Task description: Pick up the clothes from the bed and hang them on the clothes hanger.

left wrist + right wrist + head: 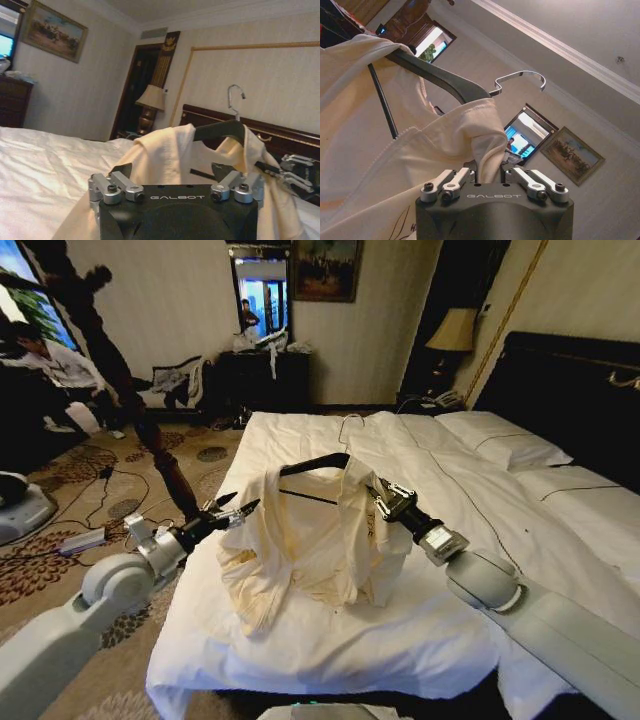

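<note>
The cream shirt (305, 545) hangs draped on the dark hanger (315, 464), above the bed (420, 630). The right gripper (378, 497) pinches its collar edge at three o'clock — the left gripper (240, 511), jaws spread, waits at nine.

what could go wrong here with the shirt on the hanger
1. The cream shirt is draped over both shoulders of the clothes hanger, but the shirt may still slide off.
2. The right end effector pinches only a fold of fabric, which could slip out.
3. The left end effector is open at the shirt's edge; closing there could tug the cloth back toward the bed.
</note>
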